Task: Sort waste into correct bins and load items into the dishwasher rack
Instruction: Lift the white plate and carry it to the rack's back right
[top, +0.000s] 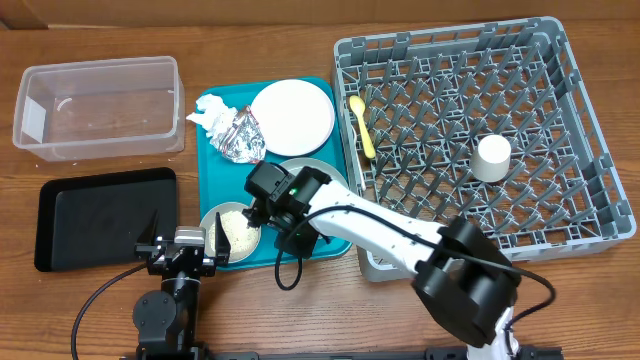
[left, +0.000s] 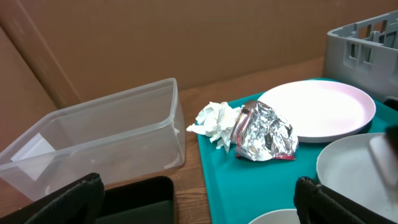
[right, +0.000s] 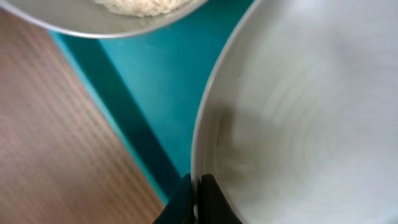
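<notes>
My right gripper (top: 292, 238) (right: 196, 200) is shut on the rim of the pale grey-blue plate (top: 325, 170) (right: 298, 124) on the teal tray. The small bowl (top: 232, 232) (right: 137, 12) with rice grains sits beside it. My left gripper (top: 182, 243) (left: 196, 199) is open and empty, raised between the black tray (top: 105, 215) and the teal tray. The napkin (top: 212, 112) (left: 216, 121), the foil wrapper (top: 240, 137) (left: 264, 132) and the white plate (top: 292, 112) lie on the teal tray. The white cup (top: 491, 157) and yellow spoon (top: 364, 125) are in the rack (top: 590, 130). The fork is out of view.
The clear tub (top: 100, 105) (left: 106, 137) stands at the back left, holding only a paper label. The teal tray (top: 215, 180) lies between the bins and the rack. My right arm reaches across the tray's front right corner.
</notes>
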